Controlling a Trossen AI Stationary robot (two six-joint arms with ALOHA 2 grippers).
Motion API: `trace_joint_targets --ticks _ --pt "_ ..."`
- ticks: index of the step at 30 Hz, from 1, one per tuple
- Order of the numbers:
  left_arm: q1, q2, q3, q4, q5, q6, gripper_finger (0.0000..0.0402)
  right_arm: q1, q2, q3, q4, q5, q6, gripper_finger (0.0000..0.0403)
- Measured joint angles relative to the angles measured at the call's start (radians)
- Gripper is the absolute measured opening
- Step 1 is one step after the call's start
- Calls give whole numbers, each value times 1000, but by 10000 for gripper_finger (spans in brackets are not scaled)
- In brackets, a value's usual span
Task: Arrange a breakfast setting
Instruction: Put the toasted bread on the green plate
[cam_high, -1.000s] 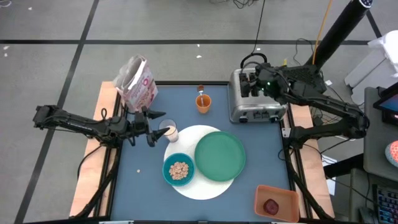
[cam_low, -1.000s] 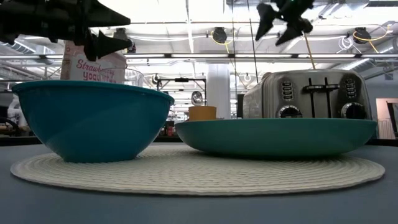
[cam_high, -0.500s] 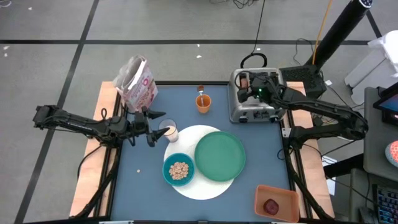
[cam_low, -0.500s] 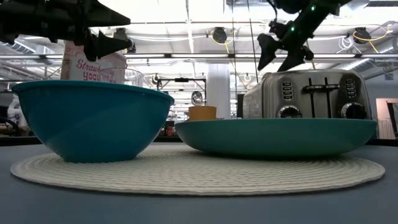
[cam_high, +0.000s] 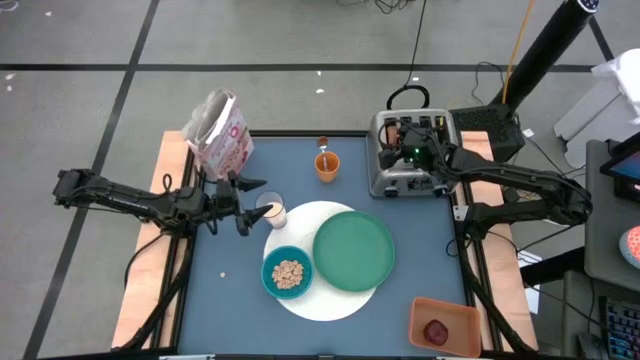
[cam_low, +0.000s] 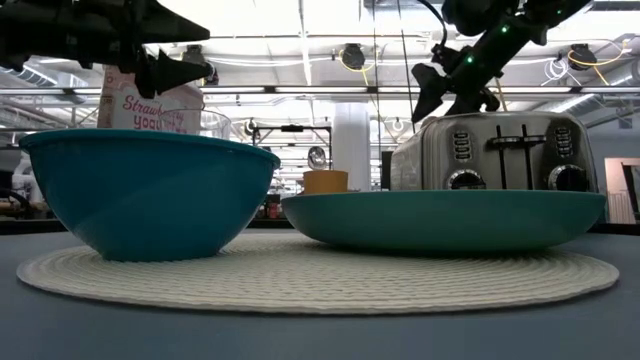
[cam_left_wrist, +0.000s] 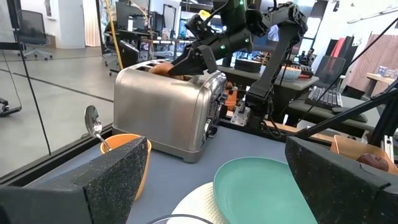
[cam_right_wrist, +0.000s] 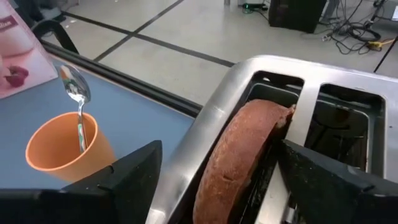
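Observation:
The brown ring bread (cam_right_wrist: 239, 155) stands on edge in a slot of the silver toaster (cam_high: 410, 170). My right gripper (cam_right_wrist: 233, 183) hovers open just above it, one finger on each side, touching nothing; it also shows in the low view (cam_low: 447, 92). My left gripper (cam_high: 249, 206) is open and level, just left of the milk glass (cam_high: 272, 212), which stands on the white mat (cam_high: 300, 300). The green plate (cam_high: 353, 250) and the teal bowl (cam_high: 287, 273) sit on the mat. The silver spoon (cam_right_wrist: 77, 102) stands in the orange cup (cam_high: 327, 165).
A pink-and-white bag (cam_high: 220, 135) stands at the far left corner, behind my left gripper. An orange tray (cam_high: 445, 325) at the near right holds the dark-red fruit (cam_high: 437, 330). Bare blue table lies at the near left.
My right gripper has come down toward the top of the toaster and shifted a little toward the table's left, so that its open fingers now straddle the bread in the slot. My left arm has kept still.

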Motion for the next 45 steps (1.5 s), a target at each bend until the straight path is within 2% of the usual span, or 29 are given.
trace_joint_targets --ticks 10,32,45 --pt "0 0 0 0 0 1 386 -6 0 -6 3 7 1 268" --pt "0 0 0 -1 0 1 386 -19 0 -8 -1 2 4 143" --pt "0 0 0 -1 0 1 386 -19 -13 -9 27 -2 5 95"
